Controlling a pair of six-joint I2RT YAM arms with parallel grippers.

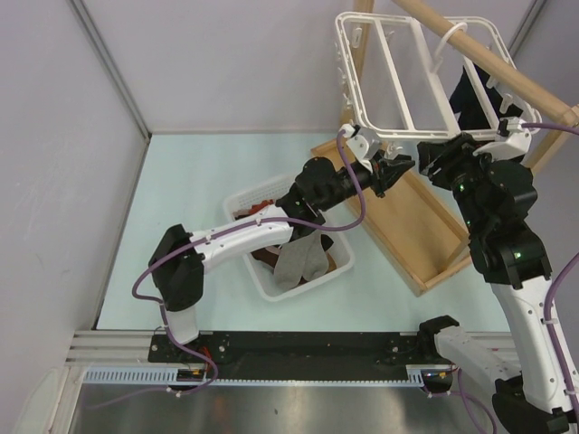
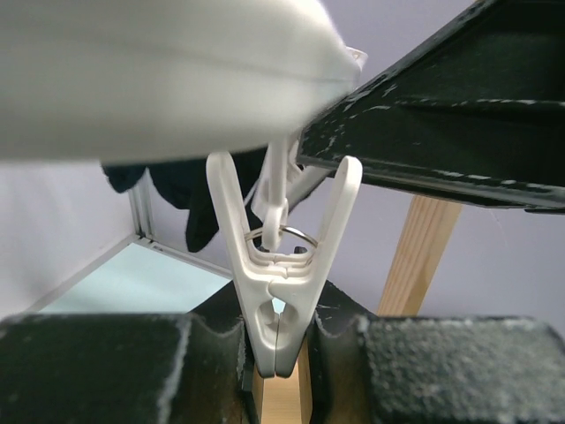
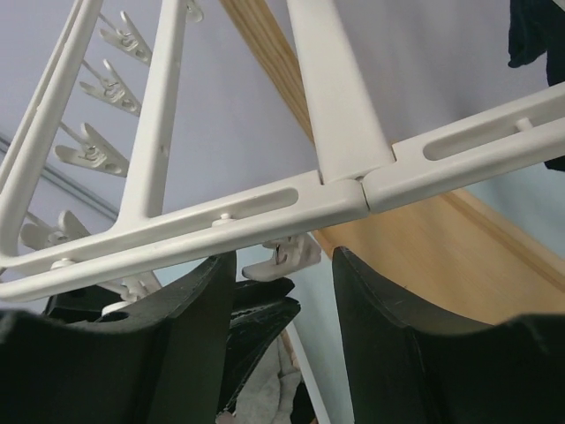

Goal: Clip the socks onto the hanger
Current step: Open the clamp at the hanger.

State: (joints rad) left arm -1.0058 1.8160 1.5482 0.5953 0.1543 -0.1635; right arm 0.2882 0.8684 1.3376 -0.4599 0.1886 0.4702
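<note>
The white hanger (image 1: 398, 132) hangs from the pole at the back right, and its bars fill the right wrist view (image 3: 344, 115). My left gripper (image 1: 398, 168) reaches up to its near edge. In the left wrist view the gripper (image 2: 278, 358) stands narrowly open round the closed tip of a dangling white clip (image 2: 282, 265), with a thin gap on the right side. My right gripper (image 1: 432, 161) is open and empty just under the hanger's near bar (image 3: 274, 300). A dark sock (image 1: 470, 90) hangs at the hanger's far side. A grey sock (image 1: 298, 262) lies in the basket.
A white slotted basket (image 1: 249, 271) with several socks stands on the table under the left arm. The wooden rack's base tray (image 1: 398, 217) and slanted pole (image 1: 488, 59) are at the right. Several more clips (image 3: 93, 155) dangle along the hanger's side.
</note>
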